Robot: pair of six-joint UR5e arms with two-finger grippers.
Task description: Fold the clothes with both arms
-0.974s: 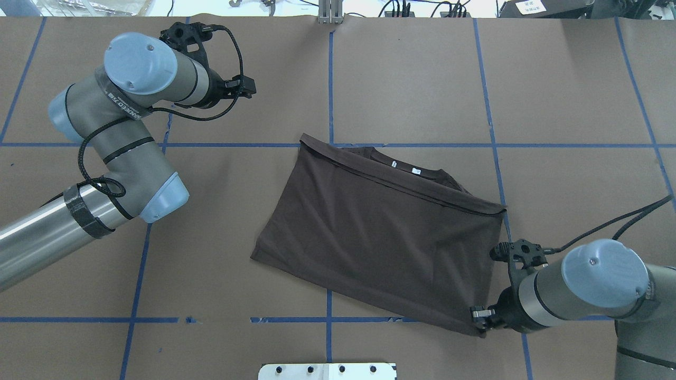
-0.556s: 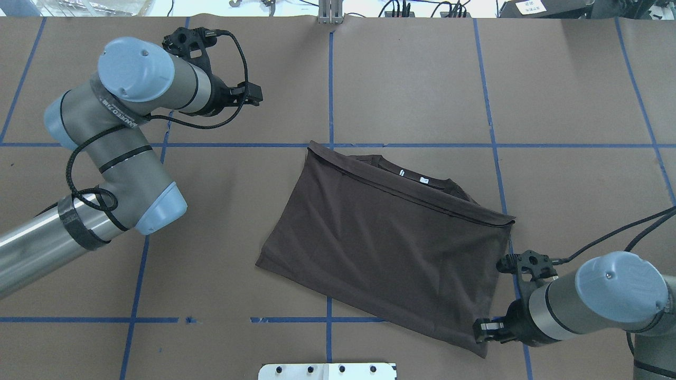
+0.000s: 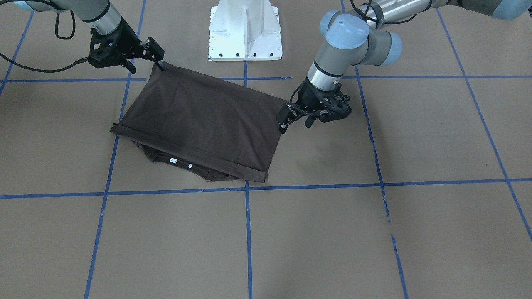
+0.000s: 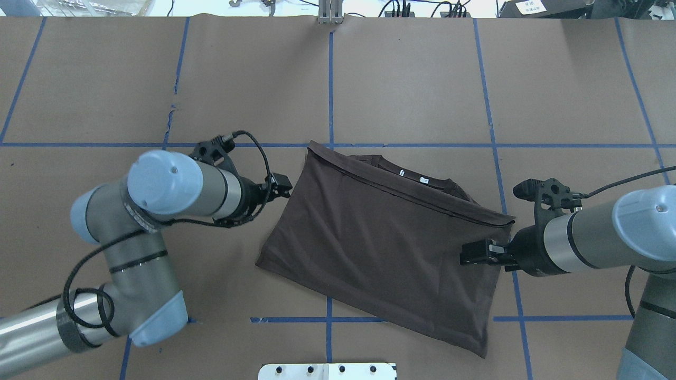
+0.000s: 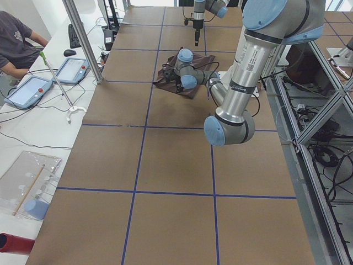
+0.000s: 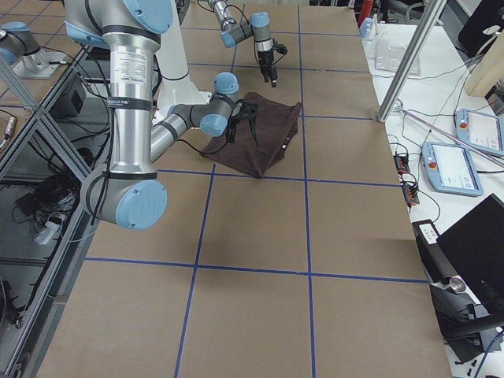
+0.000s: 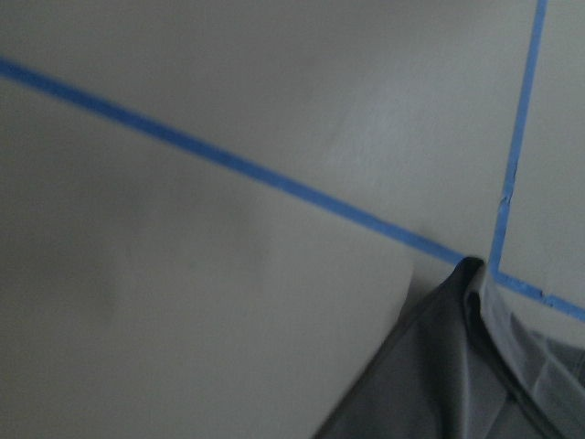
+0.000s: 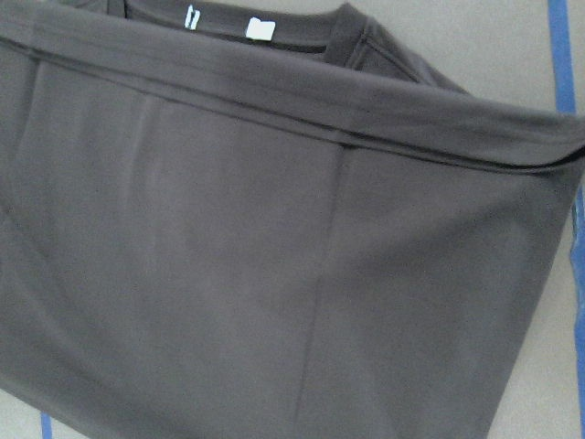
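Dark brown T-shirt (image 4: 380,248), blue-gridded table (image 4: 412,79)

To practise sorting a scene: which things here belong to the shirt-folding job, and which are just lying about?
Belong to the job: T-shirt; left gripper; right gripper.
Just lying about: white pedestal base; blue tape lines; tablet on the side bench.

Large near left arm (image 5: 242,83) reaching over a blue-taped brown table (image 5: 165,165), dark T-shirt (image 5: 204,61) at its far end, small right arm (image 5: 197,16) beyond, person (image 5: 16,41) seated upper left.
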